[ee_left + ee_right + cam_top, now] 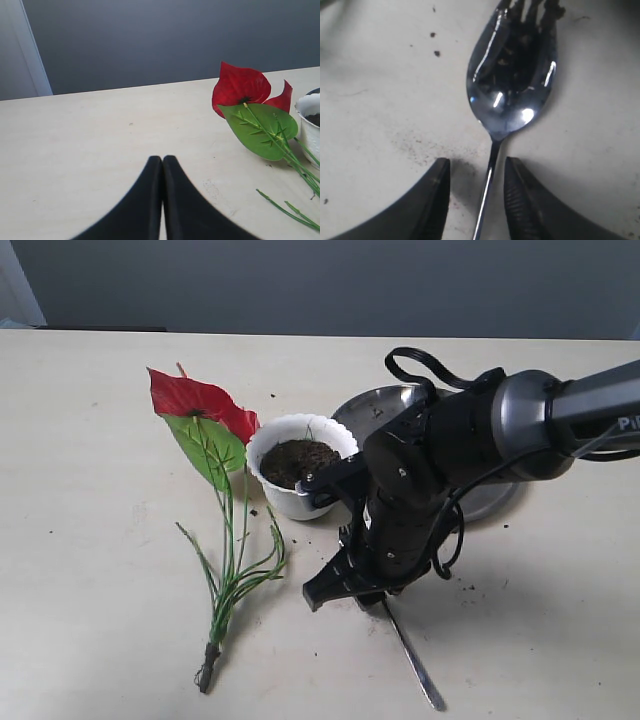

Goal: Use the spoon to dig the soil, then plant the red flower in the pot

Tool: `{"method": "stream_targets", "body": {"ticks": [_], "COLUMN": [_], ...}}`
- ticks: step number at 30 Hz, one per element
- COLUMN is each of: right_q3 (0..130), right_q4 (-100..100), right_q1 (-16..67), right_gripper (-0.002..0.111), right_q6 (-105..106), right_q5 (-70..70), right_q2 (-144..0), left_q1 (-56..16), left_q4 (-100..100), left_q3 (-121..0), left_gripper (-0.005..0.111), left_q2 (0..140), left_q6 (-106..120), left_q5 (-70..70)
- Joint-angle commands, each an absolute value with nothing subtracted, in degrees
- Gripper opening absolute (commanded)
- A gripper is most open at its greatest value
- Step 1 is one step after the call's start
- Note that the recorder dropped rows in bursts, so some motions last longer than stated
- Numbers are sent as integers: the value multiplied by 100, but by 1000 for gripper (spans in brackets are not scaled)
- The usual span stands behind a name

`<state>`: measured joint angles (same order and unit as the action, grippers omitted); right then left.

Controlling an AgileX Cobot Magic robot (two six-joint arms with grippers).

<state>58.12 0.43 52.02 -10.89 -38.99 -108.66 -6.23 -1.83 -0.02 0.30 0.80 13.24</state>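
The pot point(299, 477) was hemmed in closely: the red flower point(205, 425) lay just beside it on one side, its stems trailing along the table point(90, 540), and the steel plate point(385, 405) touched or nearly touched it on the other. The near side of the pot was blocked by the right gripper point(345, 592) and its arm, held low over the spoon point(412, 655). Bare table was left beyond the flower, away from the pot.
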Motion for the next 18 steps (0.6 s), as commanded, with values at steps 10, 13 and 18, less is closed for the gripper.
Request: {"method": "stream_targets", "body": {"ticks": [10, 13, 18], "right_q3": [5796, 5796, 5796], "right_q4": [32, 59, 34], "right_q1": [5206, 5206, 5206], "right_gripper": [36, 36, 36], "right_q6": [-1079, -1079, -1079], "right_q5": [-3795, -3796, -4003], "right_q2": [-10862, -10862, -10768], "left_q1": [-639, -639, -639], "left_q4": [-217, -217, -217], "left_q3": [0, 0, 0], "left_gripper": [0, 0, 0], "left_q2": [0, 0, 0], "left_q6": [58, 58, 58], "left_q5": [1328, 1328, 1328]}}
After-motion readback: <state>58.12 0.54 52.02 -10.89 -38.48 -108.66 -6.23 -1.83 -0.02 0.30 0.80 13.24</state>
